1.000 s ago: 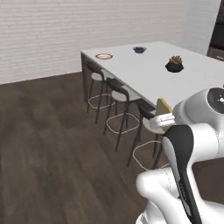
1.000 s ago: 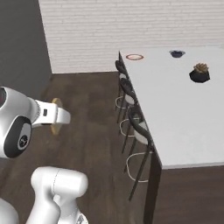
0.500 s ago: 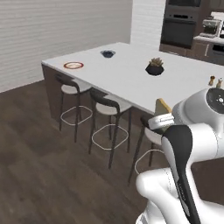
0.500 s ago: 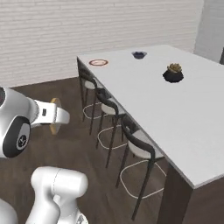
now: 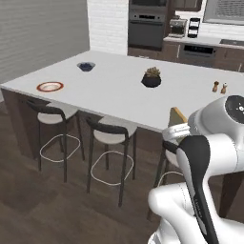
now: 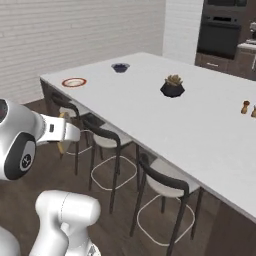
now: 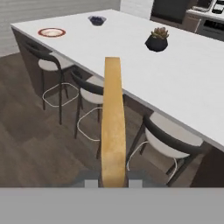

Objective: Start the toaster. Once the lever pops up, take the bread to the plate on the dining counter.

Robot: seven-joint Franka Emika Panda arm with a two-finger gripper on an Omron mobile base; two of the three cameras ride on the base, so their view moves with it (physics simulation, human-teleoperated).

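My gripper (image 7: 113, 183) is shut on the bread (image 7: 113, 122), a tan slice with a golden crust that I see edge-on, standing upright between the fingertips (image 7: 91, 183). In the left base view the bread (image 5: 177, 116) sticks up from the gripper (image 5: 175, 126) just short of the dining counter's near edge (image 5: 119, 112). The red-rimmed plate (image 5: 50, 86) lies at the counter's far left corner, well away from the bread; it is also in the hand view (image 7: 51, 32) and the right base view (image 6: 74, 82). I cannot pick out the toaster or its lever.
On the counter stand a small dark bowl (image 5: 86, 66), a potted plant (image 5: 151, 77) and two shakers (image 5: 219, 87). Three dark stools (image 5: 110, 138) line the counter's near side. An oven wall (image 5: 148, 28) and small appliances (image 5: 186, 27) stand behind.
The whole picture has shifted: the base has driven and turned, so the counter is nearer and the plate sits further left. The bread stays in the shut gripper.
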